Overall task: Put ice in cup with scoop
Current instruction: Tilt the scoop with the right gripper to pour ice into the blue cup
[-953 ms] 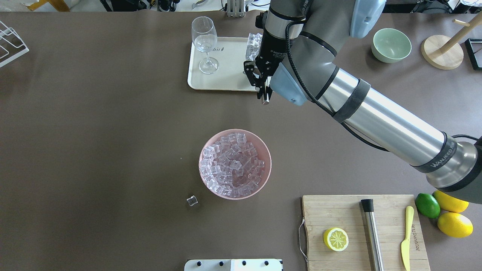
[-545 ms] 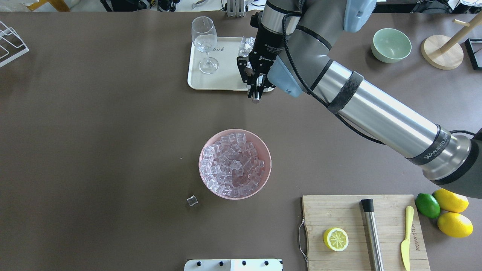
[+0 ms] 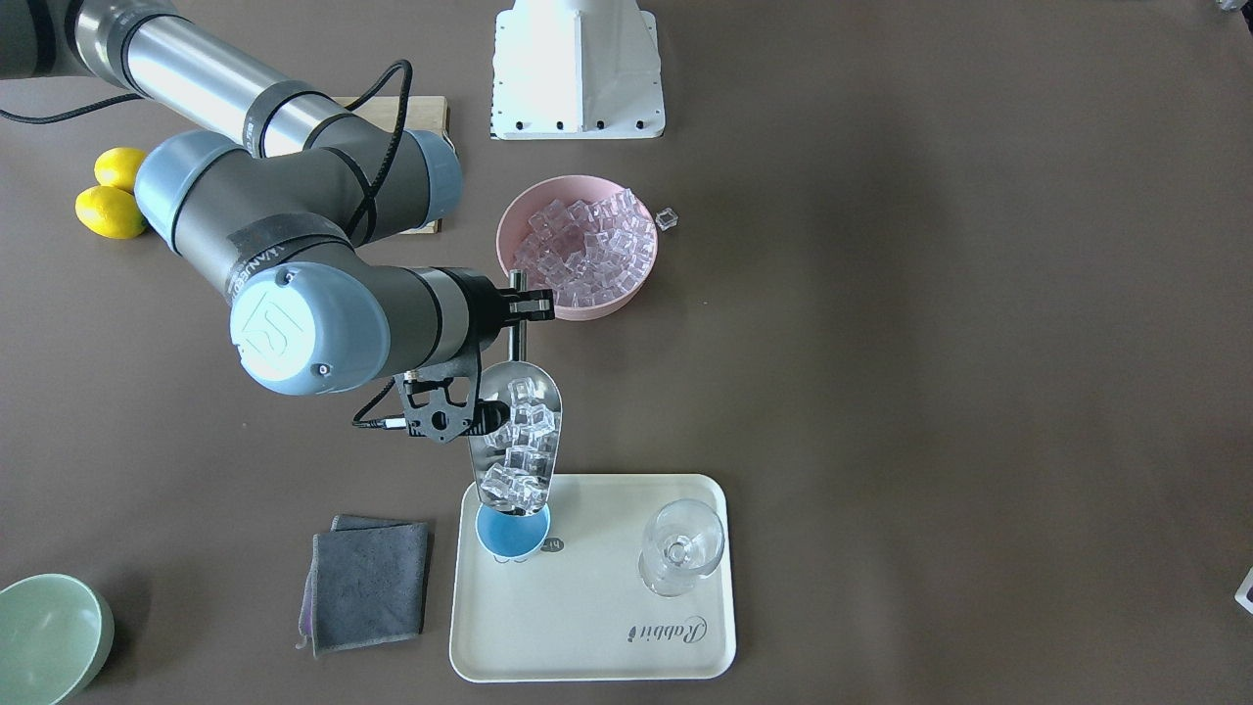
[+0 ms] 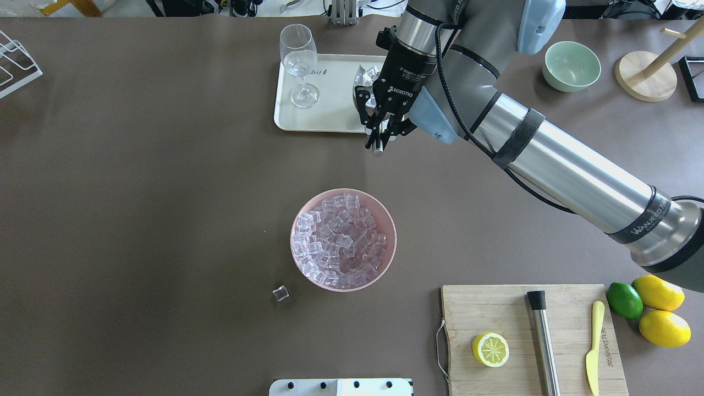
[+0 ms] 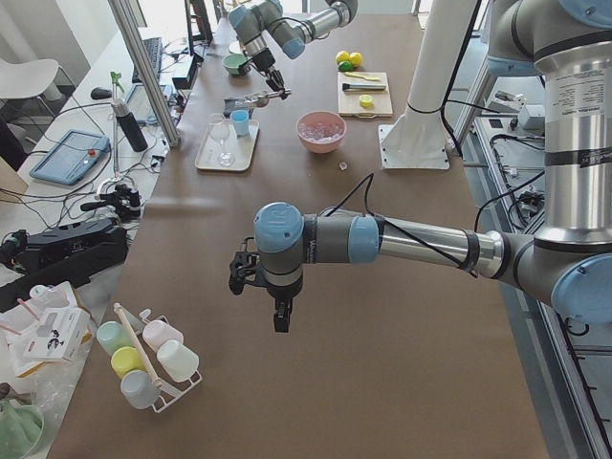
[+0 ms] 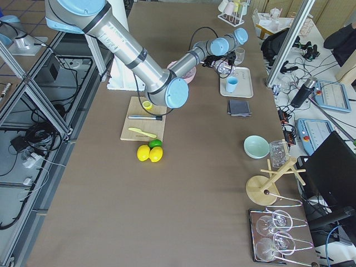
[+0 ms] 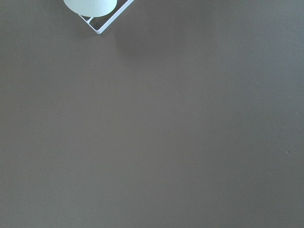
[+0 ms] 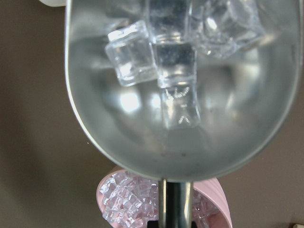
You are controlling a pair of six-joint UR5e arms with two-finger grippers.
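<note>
Scoop handle is clamped in ROBOTIQ-marked right claw; ice load is held over cup on "Rabbit" tray. Left claw is empty; whether it's open or closed can't be told.

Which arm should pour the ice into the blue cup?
Right. The right end effector grips the scoop, loaded with ice, its lip near the cup. The left end effector hangs far from the cup.
</note>
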